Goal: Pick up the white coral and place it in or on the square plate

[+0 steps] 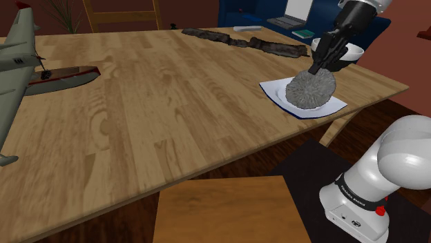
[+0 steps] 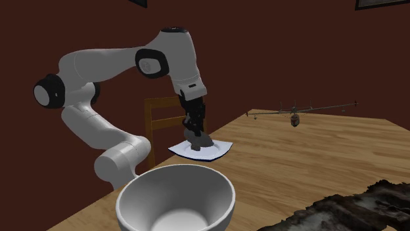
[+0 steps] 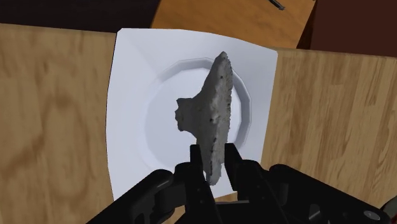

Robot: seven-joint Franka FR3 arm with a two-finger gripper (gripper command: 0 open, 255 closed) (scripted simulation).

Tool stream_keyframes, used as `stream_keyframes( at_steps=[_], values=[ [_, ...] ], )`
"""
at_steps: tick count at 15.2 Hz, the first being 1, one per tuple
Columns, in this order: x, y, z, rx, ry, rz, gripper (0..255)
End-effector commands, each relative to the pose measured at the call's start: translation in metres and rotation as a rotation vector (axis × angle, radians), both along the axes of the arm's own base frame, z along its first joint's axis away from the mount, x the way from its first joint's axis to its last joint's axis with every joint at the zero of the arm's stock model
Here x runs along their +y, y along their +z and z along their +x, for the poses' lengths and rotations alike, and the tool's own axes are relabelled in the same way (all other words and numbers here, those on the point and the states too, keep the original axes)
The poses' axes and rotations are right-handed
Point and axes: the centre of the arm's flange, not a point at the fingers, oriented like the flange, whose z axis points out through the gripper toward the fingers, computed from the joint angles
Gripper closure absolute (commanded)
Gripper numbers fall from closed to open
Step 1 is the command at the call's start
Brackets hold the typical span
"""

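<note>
Far out from the fingers (image 3: 233, 162), at the shoulder view's left edge, a grey model aeroplane (image 1: 17, 62) is lying on the wooden table (image 1: 173, 110), well apart from the work. Moving rightward, a dark furry strip (image 1: 242, 40) is stretching along the table's far side, nearer the fingers but touching nothing of the task. Directly between the fingers, the coral (image 3: 213, 114), drawn a mottled grey, is sitting edge-on. The gripper (image 3: 215, 158) is closing narrowly on its thin rim with both fingers pressing against it, so it is holding the piece. Beneath the fingers the white square plate (image 3: 127, 95) is lying flat, and the coral is hanging over its round well, roughly centred. In the shoulder view the coral is looking as if it is resting on the plate, though I cannot tell whether it is touching or hovering just above. Just beyond the fingers, further right, a white bowl (image 1: 353, 54) is standing on the table.

As I am judging it, the pick and the carry are done. What is remaining is settling the coral if it is not down, parting the fingers, and lifting clear without dragging the piece off.
</note>
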Motion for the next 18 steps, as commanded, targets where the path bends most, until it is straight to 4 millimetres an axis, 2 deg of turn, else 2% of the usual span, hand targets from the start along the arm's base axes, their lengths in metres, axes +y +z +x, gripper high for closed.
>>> stream_keyframes(
  at_steps=[1,6,10,18],
  values=[
    [0.003,-0.002,-0.001,0.007,0.008,-0.001,0],
    [0.003,-0.003,-0.001,0.007,0.008,0.000,0],
    [-0.016,0.043,-0.004,0.007,0.008,0.000,0],
    [-0.016,0.043,-0.004,0.007,0.008,0.000,0]
  ],
)
